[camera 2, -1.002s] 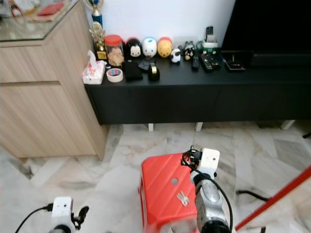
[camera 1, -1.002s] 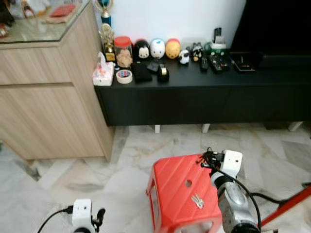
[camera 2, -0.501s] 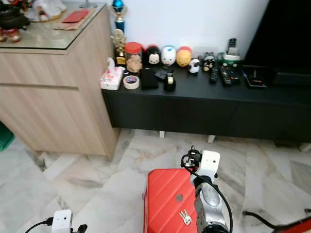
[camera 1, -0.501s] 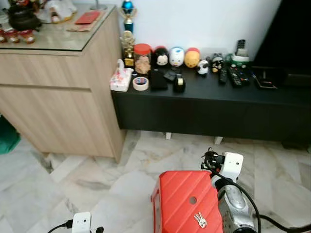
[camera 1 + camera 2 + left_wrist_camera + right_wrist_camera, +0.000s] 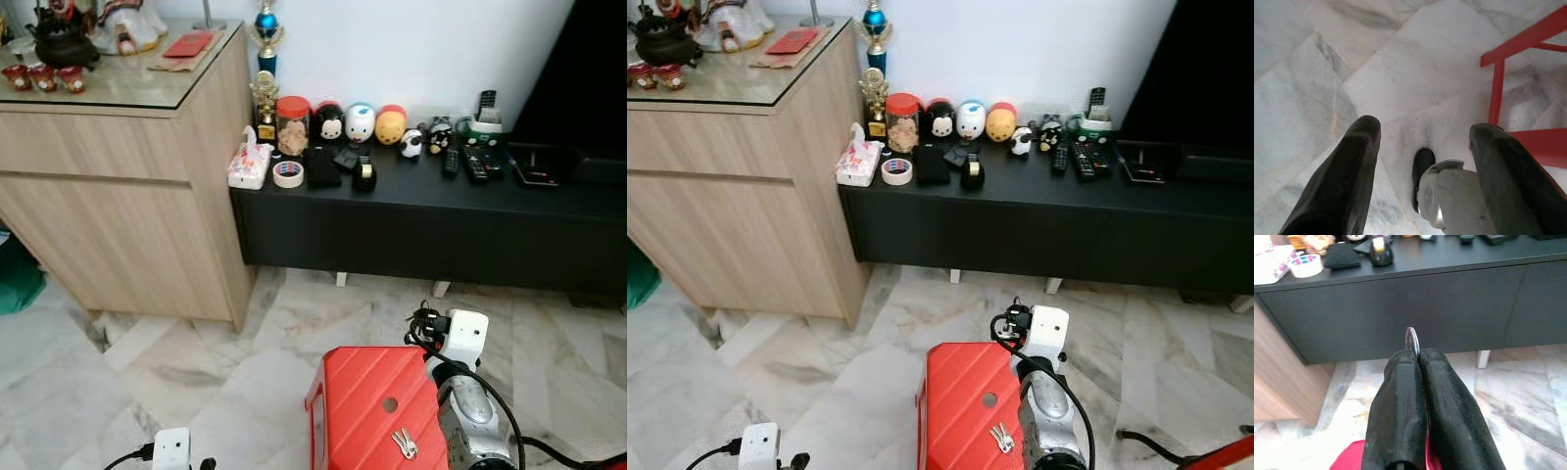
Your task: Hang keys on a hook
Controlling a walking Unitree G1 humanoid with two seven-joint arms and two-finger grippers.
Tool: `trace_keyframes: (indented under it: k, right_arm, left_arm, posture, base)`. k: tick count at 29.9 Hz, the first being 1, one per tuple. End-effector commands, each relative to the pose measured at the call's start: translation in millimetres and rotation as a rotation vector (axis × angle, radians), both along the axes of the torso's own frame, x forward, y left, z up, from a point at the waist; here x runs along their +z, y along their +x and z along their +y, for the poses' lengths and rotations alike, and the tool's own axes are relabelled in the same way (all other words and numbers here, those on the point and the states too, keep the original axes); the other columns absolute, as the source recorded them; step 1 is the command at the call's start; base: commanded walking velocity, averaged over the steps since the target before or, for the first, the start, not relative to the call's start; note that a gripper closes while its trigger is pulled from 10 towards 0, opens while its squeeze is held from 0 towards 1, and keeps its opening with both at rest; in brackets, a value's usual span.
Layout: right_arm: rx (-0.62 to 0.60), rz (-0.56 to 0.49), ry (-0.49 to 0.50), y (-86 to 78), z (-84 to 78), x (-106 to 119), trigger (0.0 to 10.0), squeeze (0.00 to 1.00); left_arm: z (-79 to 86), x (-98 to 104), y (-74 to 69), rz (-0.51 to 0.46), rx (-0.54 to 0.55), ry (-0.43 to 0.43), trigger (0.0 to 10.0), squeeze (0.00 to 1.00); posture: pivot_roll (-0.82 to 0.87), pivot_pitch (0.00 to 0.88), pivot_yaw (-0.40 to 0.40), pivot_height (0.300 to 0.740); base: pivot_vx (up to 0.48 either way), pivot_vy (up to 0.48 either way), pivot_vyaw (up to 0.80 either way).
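Right end effector [image 5: 1418, 355]: fingers pressed fully together on a thin metal key ring [image 5: 1411, 340], which pokes up just past the tips. I judge the pinch keeps the ring free to slip over a hook; I cannot make out any hook.

Keys [image 5: 403, 444]: a bunch lies on the red stool [image 5: 367, 406], lower centre of the frame, beside my right forearm.

Left end effector [image 5: 1422, 142]: fingers spread wide, empty, hanging idle over the marble floor [image 5: 1400, 73].

Black counter [image 5: 1038, 191]: upper middle, carrying remotes and figurines.
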State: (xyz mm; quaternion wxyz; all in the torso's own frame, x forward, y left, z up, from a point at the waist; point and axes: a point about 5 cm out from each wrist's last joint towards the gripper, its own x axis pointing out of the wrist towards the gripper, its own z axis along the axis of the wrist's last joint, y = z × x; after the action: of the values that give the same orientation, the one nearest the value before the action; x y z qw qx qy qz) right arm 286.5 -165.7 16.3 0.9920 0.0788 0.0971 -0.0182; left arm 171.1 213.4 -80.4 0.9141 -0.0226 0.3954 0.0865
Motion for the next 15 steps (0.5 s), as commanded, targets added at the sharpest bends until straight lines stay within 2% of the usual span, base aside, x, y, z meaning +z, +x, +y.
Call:
trace_keyframes:
  k: [1,15]
  right_arm:
    - [-0.003,-0.001,-0.011,0.6,-1.5,-0.1,10.0,0.00]
    - [-0.004,0.008,-0.013,9.8,1.7,4.7,10.0,0.00]
  left_arm:
    - [-1.4,-5.5,-10.5,0.042,0.001,-0.003,10.0,0.00]
    - [2.6,-5.4,-12.2,0.041,0.027,0.001,10.0,0.00]
  posture:
    - [0.04,0.000,-0.043,0.740]
    - [0.04,0.000,-0.055,0.740]
  base:
    - [-0.292,0.000,0.00]
    - [-0.321,0.000,0.00]
